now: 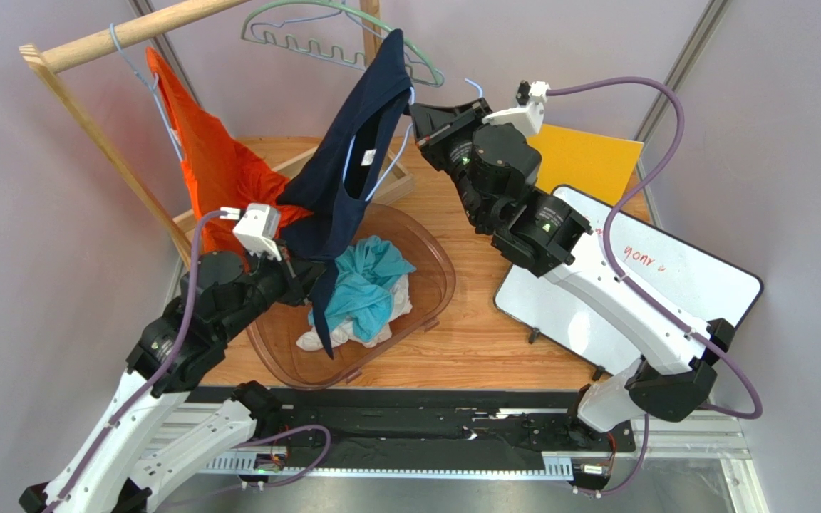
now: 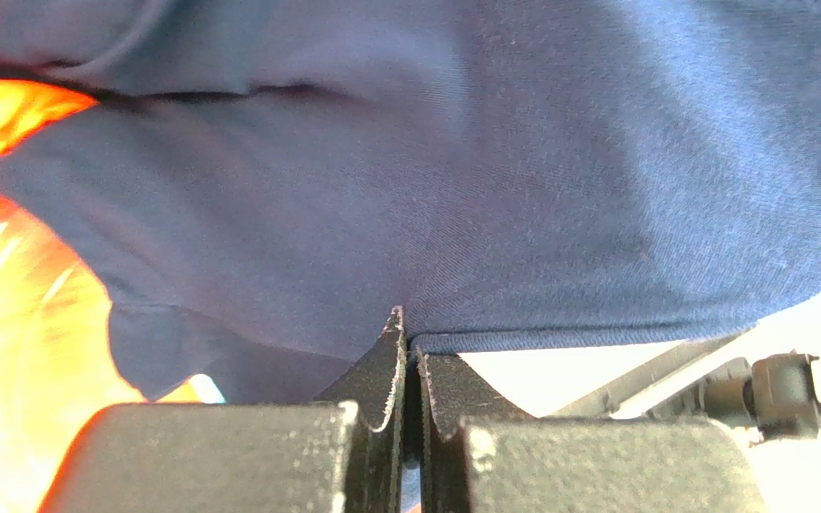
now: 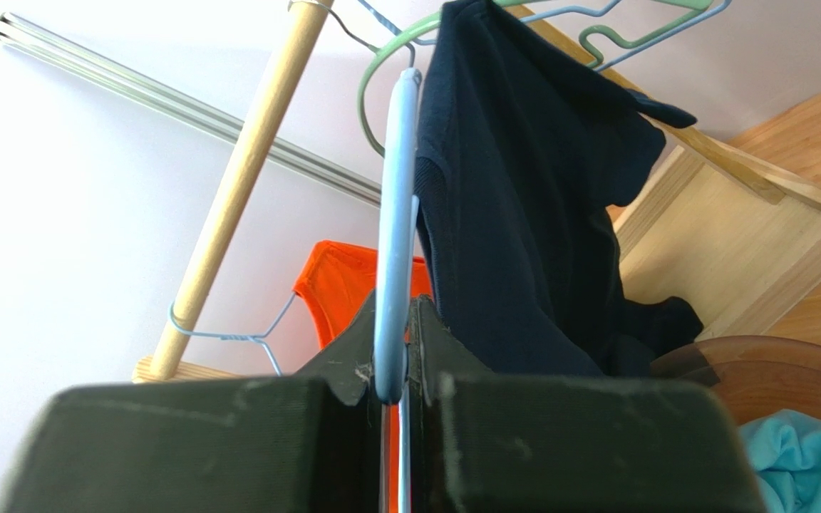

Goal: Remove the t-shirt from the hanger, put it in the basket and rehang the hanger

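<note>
We are clamping left gripper [image 2: 409, 333] on navy t-shirt [image 2: 511, 182] hem, right gripper [image 3: 396, 321] on pale blue hanger [image 3: 397, 203], whiteboard [image 1: 704, 280] red scrawl unreadable.

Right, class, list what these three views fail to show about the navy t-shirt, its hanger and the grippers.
Top view: left gripper's fingertips, hard to make out against the navy t-shirt.
Left wrist view: light blue hanger absent; the t-shirt fills the frame.
Right wrist view: hanger's lower part, behind the right gripper's own fingers.
</note>
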Controlling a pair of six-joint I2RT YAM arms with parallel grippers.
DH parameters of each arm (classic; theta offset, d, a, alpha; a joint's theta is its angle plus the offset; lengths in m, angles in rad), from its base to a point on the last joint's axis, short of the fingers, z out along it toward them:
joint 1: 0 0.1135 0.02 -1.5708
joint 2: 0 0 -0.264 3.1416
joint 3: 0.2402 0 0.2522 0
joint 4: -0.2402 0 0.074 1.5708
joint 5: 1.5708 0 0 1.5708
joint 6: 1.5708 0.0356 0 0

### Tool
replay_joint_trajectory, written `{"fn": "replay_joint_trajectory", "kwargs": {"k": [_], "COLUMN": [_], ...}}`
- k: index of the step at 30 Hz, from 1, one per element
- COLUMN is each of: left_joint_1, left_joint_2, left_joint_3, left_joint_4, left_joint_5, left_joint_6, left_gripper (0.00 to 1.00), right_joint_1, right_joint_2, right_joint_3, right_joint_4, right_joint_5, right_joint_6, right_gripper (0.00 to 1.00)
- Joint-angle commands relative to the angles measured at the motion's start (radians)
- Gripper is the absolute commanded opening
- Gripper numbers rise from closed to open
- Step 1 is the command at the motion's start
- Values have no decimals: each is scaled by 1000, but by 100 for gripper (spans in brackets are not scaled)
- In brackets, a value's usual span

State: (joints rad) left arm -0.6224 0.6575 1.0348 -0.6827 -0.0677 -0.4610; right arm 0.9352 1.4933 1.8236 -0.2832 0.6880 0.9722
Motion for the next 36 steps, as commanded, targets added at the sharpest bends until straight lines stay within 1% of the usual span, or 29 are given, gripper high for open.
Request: {"fn": "replay_joint_trajectory", "kwargs": {"k": [1, 6, 10, 13, 16, 17, 18, 22, 28, 31, 34, 35, 36], "left_joint_1": [1, 0, 0, 1, 1, 0, 0, 0, 0, 0, 1, 0, 1], "left_joint_2": [-41, -88, -84, -81, -78, -81, -82, -87, -87, -85, -65, -56, -33], "left_joint_3": [-15, -27, -27, -36, -47, -48, -48, -53, -64, -68, -53, -45, -36], "left_joint_4": [-75, -74, -72, -74, -74, -77, -81, -92, -117, -112, -98, -78, -69], "left_joint_5": [-150, -172, -167, -159, -175, -182, -191, -240, -302, -311, -311, -305, -299], "left_joint_6": [-34, -38, -33, -33, -39, -42, -45, -64, -96, -100, -91, -85, -81], "left_gripper": [0, 0, 0, 0, 0, 0, 0, 0, 0, 0, 0, 0, 0], "right_joint_1": [-32, -71, -96, -140, -216, -239, -290, -384, -417, -426, -427, -427, -427], "right_joint_2": [-94, -130, -146, -150, -154, -153, -156, -156, -154, -148, -150, -151, -151], "right_joint_3": [2, -38, -66, -73, -93, -99, -109, -155, -168, -159, -159, -159, -156], "right_joint_4": [164, 164, 161, 124, 98, 76, 72, 72, 65, 64, 59, 58, 58], "right_joint_5": [4, -31, -48, -74, -139, -193, -220, -358, -398, -439, -499, -521, -569], "right_joint_6": [72, 131, 178, 265, 385, 419, 489, 585, 588, 583, 553, 519, 498], "right_gripper": [0, 0, 0, 0, 0, 0, 0, 0, 0, 0, 0, 0, 0]}}
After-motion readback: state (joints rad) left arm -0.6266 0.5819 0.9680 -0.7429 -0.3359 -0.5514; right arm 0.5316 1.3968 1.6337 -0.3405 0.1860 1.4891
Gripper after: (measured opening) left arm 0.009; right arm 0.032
